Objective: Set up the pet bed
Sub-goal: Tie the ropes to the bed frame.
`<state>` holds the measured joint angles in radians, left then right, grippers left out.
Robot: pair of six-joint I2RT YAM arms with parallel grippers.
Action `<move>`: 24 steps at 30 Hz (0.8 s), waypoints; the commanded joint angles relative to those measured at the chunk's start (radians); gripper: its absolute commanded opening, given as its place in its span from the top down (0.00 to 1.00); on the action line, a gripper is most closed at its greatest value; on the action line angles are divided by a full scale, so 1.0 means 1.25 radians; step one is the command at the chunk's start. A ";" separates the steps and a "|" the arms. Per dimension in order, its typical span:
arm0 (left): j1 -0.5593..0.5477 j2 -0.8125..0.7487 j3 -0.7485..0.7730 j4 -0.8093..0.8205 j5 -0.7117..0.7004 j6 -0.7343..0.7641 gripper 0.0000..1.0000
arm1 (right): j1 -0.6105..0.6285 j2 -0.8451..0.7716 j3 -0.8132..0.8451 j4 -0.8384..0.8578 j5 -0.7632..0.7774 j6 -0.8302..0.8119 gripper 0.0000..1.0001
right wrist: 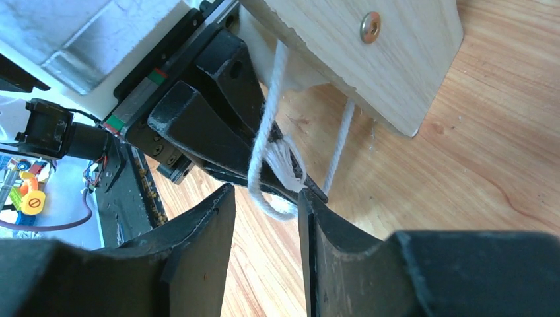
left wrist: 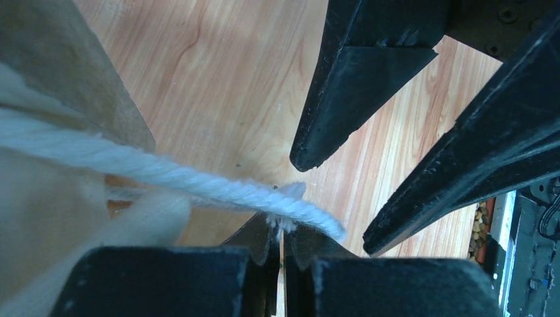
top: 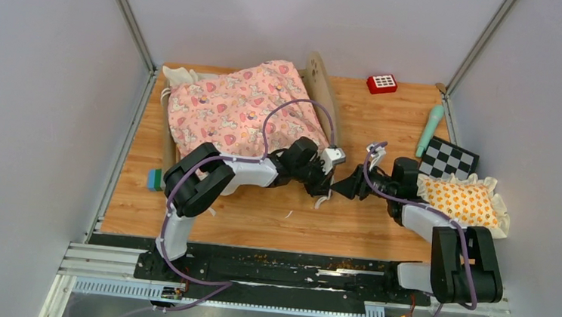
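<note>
The left arm reached across the table (top: 258, 221) to the right, elbow bent, wrist low, and the left claw (top: 322, 183) sat right at the near right corner of the pet bed (top: 188, 147). That claw was shut tight, and pinched in its tips was a white cord (left wrist: 198, 185) that ran back toward the bed's wooden frame (right wrist: 370, 59). From the other side the right arm stretched leftward, its forearm passing over the edge of the orange frilled pillow (top: 462, 201), and the right claw (top: 348, 186) pointed straight at the left one, almost tip to tip. Its jaws stood apart, gripping nothing; in the right wrist view the cord's loop and frayed end hung just in front of the gap. The pet bed lay at the back left of the table, headboard (top: 320, 82) upright on its right side, the pink quilt (top: 236, 109) heaped inside the frame. Both claws met just beside its near right corner.
</note>
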<state>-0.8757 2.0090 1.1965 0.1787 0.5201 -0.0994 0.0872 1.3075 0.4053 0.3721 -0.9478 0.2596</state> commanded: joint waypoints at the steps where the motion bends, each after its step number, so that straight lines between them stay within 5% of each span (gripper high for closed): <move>1: -0.001 0.010 0.034 0.000 0.027 0.018 1.00 | 0.000 0.002 -0.001 0.006 0.025 -0.035 0.60; 13: 0.000 0.012 0.039 -0.002 0.033 0.016 1.00 | 0.000 -0.152 -0.049 -0.049 0.206 -0.020 0.60; 24: 0.000 0.013 0.057 -0.024 0.055 0.030 1.00 | 0.000 -0.052 -0.005 -0.038 0.121 -0.045 0.61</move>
<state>-0.8734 2.0140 1.2137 0.1528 0.5529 -0.0975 0.0872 1.2247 0.3691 0.2821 -0.7372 0.2298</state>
